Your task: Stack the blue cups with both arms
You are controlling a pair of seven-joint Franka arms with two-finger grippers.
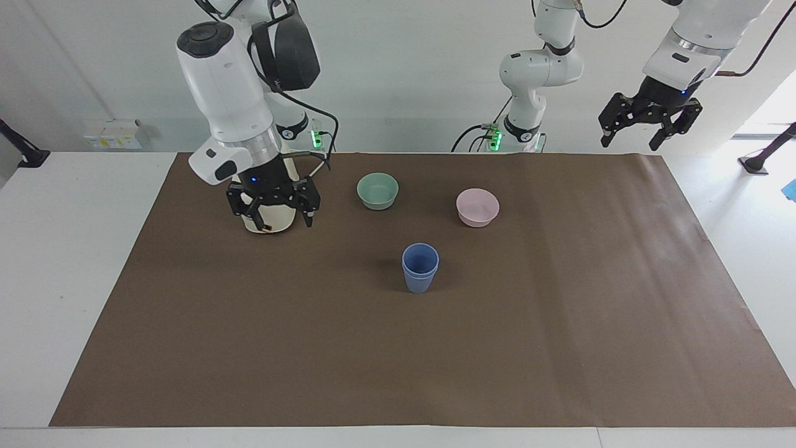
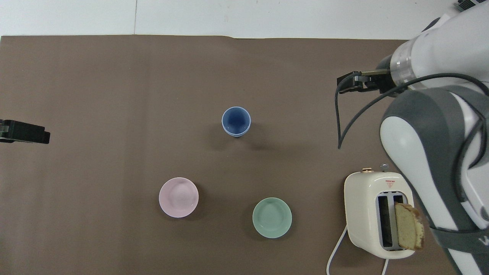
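Observation:
The two blue cups (image 1: 420, 267) stand nested, one inside the other, upright on the middle of the brown mat; they also show in the overhead view (image 2: 236, 121). My right gripper (image 1: 274, 218) is open and empty, raised over the mat just in front of the toaster, well away from the cups toward the right arm's end; it also shows in the overhead view (image 2: 349, 83). My left gripper (image 1: 629, 143) is open and empty and waits high over the mat's edge at the left arm's end; only its tip shows in the overhead view (image 2: 25, 131).
A cream toaster (image 2: 366, 214) with a bread slice (image 2: 408, 226) in one slot stands near the robots at the right arm's end. A mint-green bowl (image 1: 377, 190) and a pink bowl (image 1: 477, 206) sit nearer to the robots than the cups.

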